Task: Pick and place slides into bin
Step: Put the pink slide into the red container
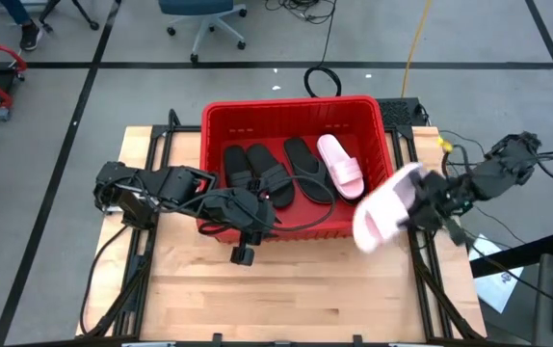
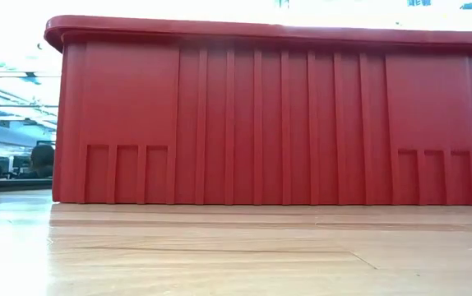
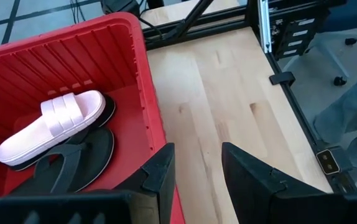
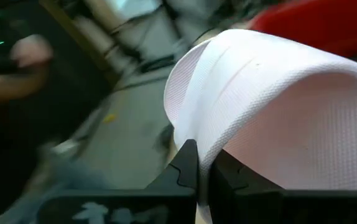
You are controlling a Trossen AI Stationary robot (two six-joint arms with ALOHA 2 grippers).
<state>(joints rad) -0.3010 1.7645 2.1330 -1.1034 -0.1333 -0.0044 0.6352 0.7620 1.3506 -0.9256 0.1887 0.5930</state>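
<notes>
The right gripper (image 1: pixel 421 204) pinches a pink slide (image 1: pixel 384 210) at its 3 o'clock, beside the red bin (image 1: pixel 296 114). The left gripper (image 1: pixel 248 226) is unclenched, holding nothing.

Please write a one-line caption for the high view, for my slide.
Right gripper carries a pale pink wide-strap slide beside the red plastic bin; left gripper waits open.

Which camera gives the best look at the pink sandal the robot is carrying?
The high view: it shows the whole carried pink slide held by the right gripper beside the red bin. The right wrist view shows only its strap pinched close up. The low view and the left wrist view do not show it.
</notes>
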